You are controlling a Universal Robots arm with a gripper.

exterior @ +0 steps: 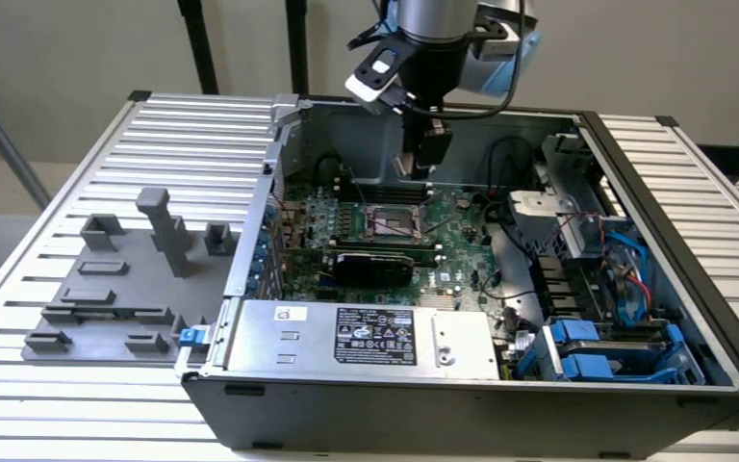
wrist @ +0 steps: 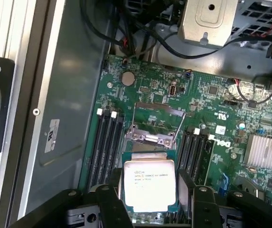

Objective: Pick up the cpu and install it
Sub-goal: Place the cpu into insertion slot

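The cpu [wrist: 149, 185], a flat square chip with a silvery top and printed text, sits between my two black fingers [wrist: 108, 202], and my gripper [wrist: 150, 202] is shut on its edges. Past the chip lies the motherboard socket [wrist: 156, 124] with its metal frame swung open. In the exterior view my gripper [exterior: 421, 166] hangs inside the open computer case, a little above the green board and just beyond the socket [exterior: 393, 223].
Black memory slots [wrist: 107, 142] flank the socket on both sides. Cables [wrist: 140, 33] and a metal bracket [wrist: 207, 21] lie past the board. A power supply [exterior: 357, 337] and blue drive cages [exterior: 607, 351] fill the case front. Grey fixture blocks [exterior: 126, 289] stand on the exterior view's left.
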